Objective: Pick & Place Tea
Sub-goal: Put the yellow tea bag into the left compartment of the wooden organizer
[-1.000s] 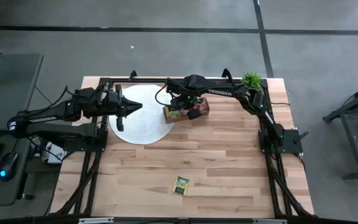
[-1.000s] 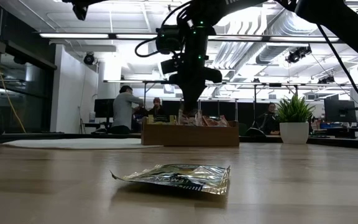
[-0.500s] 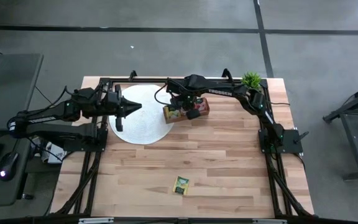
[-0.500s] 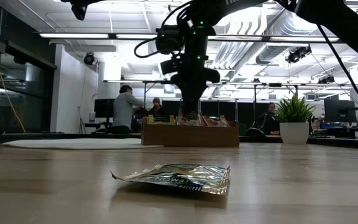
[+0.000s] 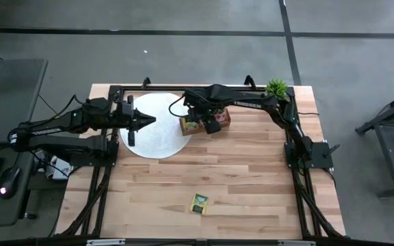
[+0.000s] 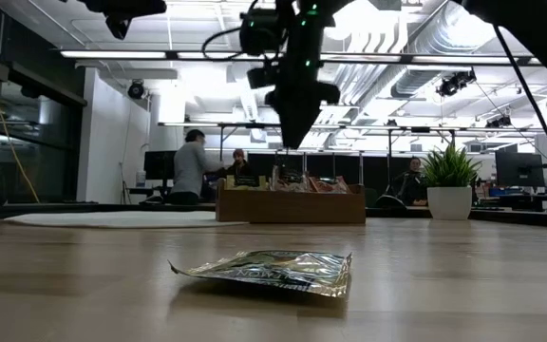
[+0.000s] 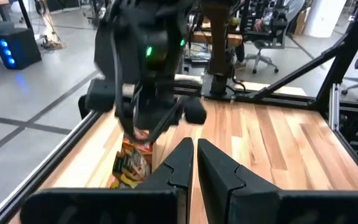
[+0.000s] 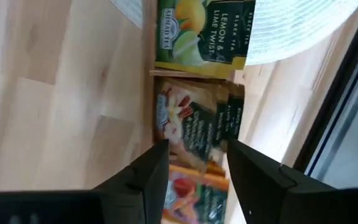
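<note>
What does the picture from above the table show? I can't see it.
Over a wooden table, the right gripper hangs open above a small wooden tray of tea packets. The left gripper, shut, waits over a white round mat; one green tea packet lies alone.

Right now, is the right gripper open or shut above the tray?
Open. In the right wrist view the right gripper has its two fingers apart with nothing between them, above the tea packets in the wooden tray.
</note>
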Motion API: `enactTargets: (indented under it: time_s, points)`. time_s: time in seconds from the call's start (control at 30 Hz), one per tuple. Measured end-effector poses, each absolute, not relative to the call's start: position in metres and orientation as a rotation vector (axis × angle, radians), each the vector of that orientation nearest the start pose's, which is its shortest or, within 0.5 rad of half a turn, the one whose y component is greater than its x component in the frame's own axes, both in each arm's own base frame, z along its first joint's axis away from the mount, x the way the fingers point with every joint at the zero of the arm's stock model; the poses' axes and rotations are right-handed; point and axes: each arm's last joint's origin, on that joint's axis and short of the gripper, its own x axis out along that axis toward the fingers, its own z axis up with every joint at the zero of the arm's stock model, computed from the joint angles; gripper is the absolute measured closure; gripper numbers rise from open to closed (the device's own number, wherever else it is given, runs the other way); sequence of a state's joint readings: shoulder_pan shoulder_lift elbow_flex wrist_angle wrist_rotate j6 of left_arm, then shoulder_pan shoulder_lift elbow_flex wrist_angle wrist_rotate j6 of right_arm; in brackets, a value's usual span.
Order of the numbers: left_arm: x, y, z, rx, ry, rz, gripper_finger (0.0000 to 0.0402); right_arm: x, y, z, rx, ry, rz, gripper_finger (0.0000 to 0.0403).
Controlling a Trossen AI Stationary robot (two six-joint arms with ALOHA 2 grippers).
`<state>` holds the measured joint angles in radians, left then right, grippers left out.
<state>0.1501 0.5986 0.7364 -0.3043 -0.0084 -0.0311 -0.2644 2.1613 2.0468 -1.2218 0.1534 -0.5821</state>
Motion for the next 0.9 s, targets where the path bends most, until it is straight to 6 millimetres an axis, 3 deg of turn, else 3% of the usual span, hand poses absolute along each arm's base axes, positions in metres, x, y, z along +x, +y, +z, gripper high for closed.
enactTargets:
  time_s: [0.27,0.63,0.9]
  points:
    - [0.135,0.020,0.314,-0.056,0.293,0.152,0.0380,0.413,-0.091,0.288,-0.232,1.345,0.011,0.0244]
    - [0.161,-0.006,0.229,-0.209,0.310,-0.049,0.0380,0.417,-0.020,0.293,-0.011,1.330,0.064,0.0246]
    - [0.161,-0.034,0.179,-0.337,0.331,-0.078,0.0380,0.422,0.038,0.295,0.012,1.269,0.138,0.0249]
